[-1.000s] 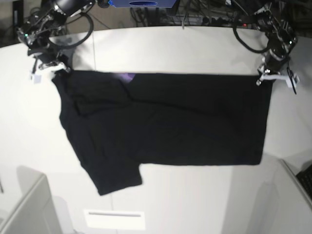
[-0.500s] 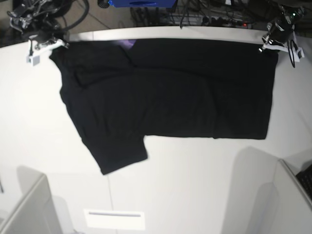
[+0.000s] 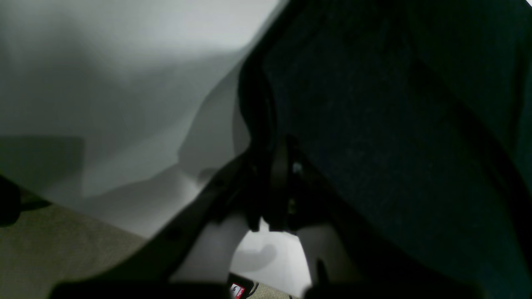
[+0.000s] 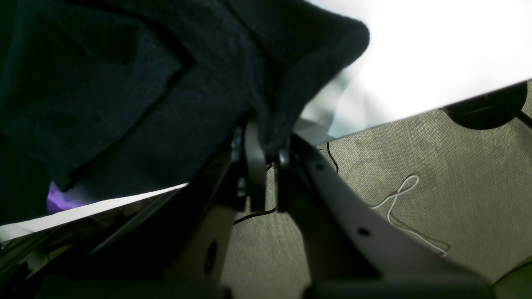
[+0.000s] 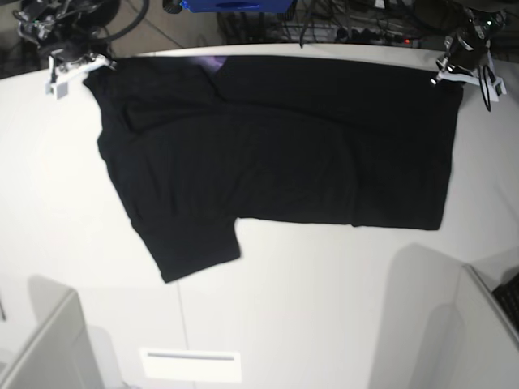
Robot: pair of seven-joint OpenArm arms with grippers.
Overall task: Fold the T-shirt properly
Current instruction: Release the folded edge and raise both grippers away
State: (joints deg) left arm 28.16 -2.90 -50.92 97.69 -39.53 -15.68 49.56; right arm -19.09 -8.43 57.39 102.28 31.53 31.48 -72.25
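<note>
Across the far part of the white table (image 5: 308, 324), the black T-shirt (image 5: 284, 154) lies spread wide, its top edge near the table's far edge and one part reaching lower on the base view's left. Small purple patch of the print shows at that top edge. Left fingers (image 3: 270, 182) clamped on one corner of the shirt, right fingers (image 4: 266, 153) clamped on the opposite corner, cloth bunched between them.

Table surface: smooth, pale, slightly glossy. Soft grey shadows fall on it, a large one at the base view's lower right, others beside the shirt in the left wrist view. Thin seam line runs down from the shirt's lower part. White rectangular piece (image 5: 190, 365) with a dark slot sits at the near side. Grey slanted panels at both lower corners of the base view; can't tell what they belong to.

Past the table edge: grey-brown textured floor (image 4: 374, 241). A looped white cable (image 4: 392, 199) lies on it, with a thin black cable (image 4: 255, 215) near the right fingers in view. Dark rounded object (image 4: 486, 110) by the table edge, unclear what. Blue patterned item (image 5: 237, 5) at the base view's top, cut off by the frame.
</note>
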